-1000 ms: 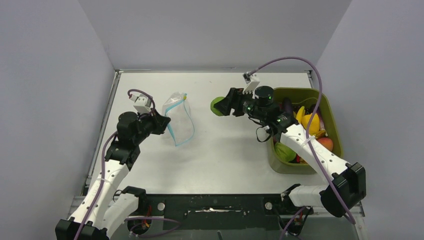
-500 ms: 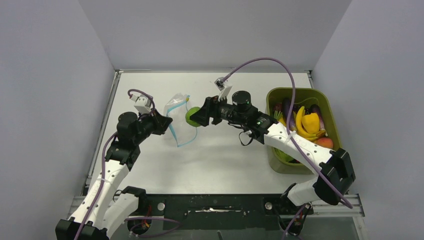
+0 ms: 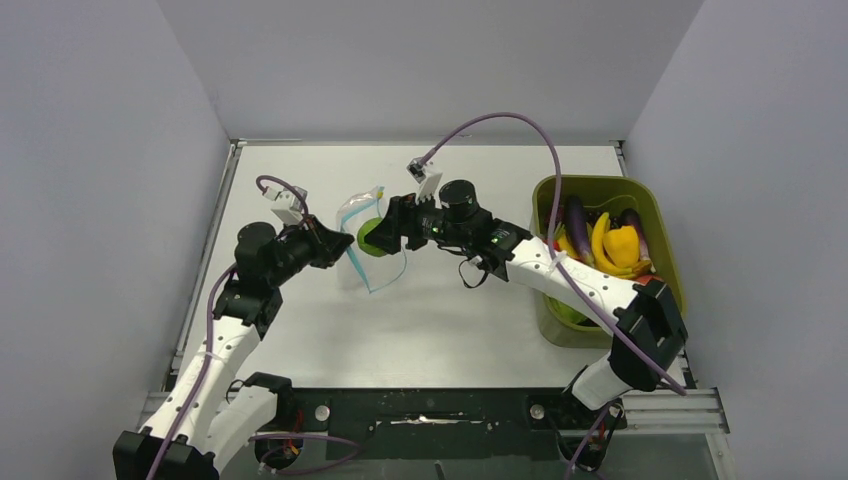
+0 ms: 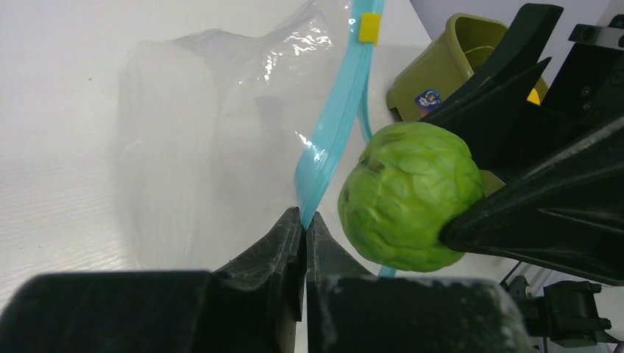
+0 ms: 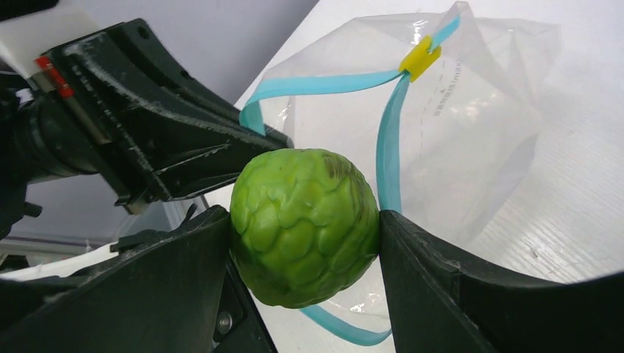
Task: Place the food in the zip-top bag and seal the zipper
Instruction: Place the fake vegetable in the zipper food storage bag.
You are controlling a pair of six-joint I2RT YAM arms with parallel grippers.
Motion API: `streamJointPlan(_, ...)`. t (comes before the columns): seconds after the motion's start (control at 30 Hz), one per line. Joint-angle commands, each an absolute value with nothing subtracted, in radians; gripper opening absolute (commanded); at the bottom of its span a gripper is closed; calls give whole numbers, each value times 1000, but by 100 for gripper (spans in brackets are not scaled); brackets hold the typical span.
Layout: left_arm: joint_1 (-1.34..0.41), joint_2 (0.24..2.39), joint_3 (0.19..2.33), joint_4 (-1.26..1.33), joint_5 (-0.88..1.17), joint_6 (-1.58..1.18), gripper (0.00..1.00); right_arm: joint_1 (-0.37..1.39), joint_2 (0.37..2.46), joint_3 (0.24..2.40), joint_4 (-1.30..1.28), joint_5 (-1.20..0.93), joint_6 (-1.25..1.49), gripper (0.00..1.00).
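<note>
My left gripper [image 4: 305,215] [image 3: 333,247] is shut on the blue-teal zipper [image 4: 332,132] of the clear zip-top bag [image 4: 213,132] [image 3: 365,245], holding its mouth open. My right gripper [image 5: 303,229] [image 3: 378,232] is shut on a bumpy green custard apple [image 5: 303,224] [image 4: 408,195] [image 3: 370,235] and holds it right at the bag's open mouth, between the two zipper strips [image 5: 386,147]. The zipper's yellow end [image 5: 418,55] shows at the bag's far corner. The bag looks empty inside. More food, bananas and eggplants [image 3: 600,235], lies in the bin.
An olive-green bin [image 3: 660,225] stands at the table's right side, holding yellow, purple, red and green toy food. Its corner shows in the left wrist view [image 4: 441,70]. The table [image 3: 450,310] is white, with grey walls on three sides.
My right arm has swung left from beside the bin, carrying the custard apple to the bag's mouth. My left gripper has kept its hold on the zipper; the bag's mouth has shifted slightly.
</note>
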State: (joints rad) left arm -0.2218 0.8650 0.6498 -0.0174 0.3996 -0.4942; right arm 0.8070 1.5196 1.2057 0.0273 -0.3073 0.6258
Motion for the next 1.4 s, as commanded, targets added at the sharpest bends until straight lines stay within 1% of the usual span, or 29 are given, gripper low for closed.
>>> streamJointPlan(0.0,-223,863,661,67,463,-497,0,816,1545,1294,-53,-172,574,65)
streamJointPlan(0.13,-224,863,661,69,497,-505,0,828,1574,1351,-169,-36,511,65)
streamJointPlan(0.27,-224,863,634,98,525,-522,0,841,1589,1375,-223,30,486,66)
streamJointPlan(0.47,-224,869,634,98,526,-527,0,858,1619,1393,-217,-7,497,67)
streamJointPlan(0.7,-223,866,630,101,521,-532,0,882,1649,1430,-268,36,496,70)
streamJointPlan(0.83,-224,864,629,100,517,-534,0,882,1647,1433,-278,35,494,73)
streamJointPlan(1.0,-224,861,630,96,510,-530,0,882,1631,1417,-248,-37,485,77)
streamJointPlan(1.17,-224,866,637,79,501,-519,0,882,1600,1389,-230,-47,489,80)
streamJointPlan(1.37,-223,856,635,74,487,-515,0,878,1581,1381,-233,-61,493,79)
